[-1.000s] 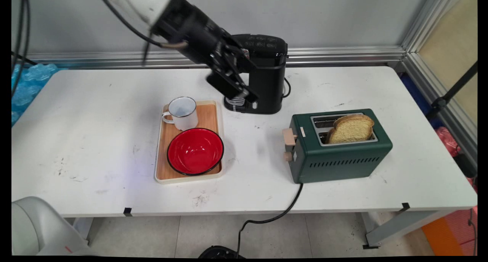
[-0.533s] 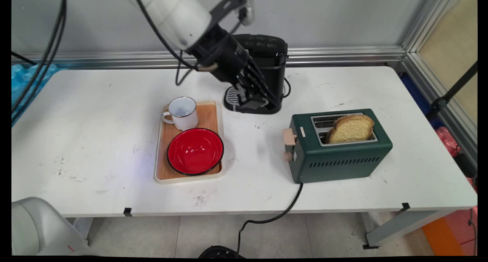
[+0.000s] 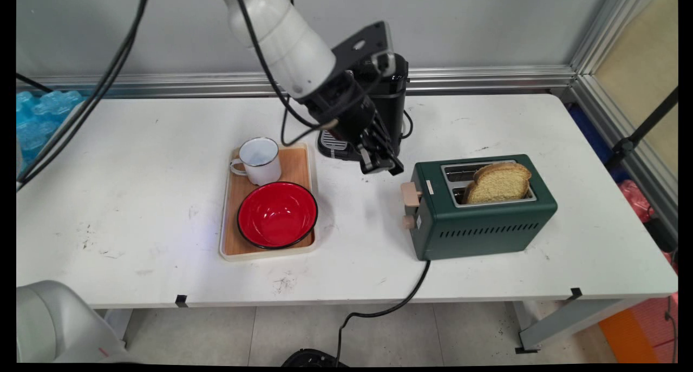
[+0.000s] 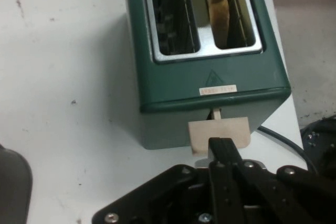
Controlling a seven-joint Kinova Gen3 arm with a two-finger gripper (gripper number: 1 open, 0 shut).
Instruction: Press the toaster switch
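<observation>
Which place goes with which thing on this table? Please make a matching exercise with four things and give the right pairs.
Things:
1. mug
2. bowl
3. bread
4. claw

Places:
A. in the toaster's near slot
B. just left of the toaster's lever
C. far end of the tray
D. near end of the tray

Pairs: 1-C, 2-D, 3-A, 4-B

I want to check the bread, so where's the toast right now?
In the main view the toast stands on the table's right side, in the near slot of the green toaster, right of the gripper; the far slot is empty.
</observation>
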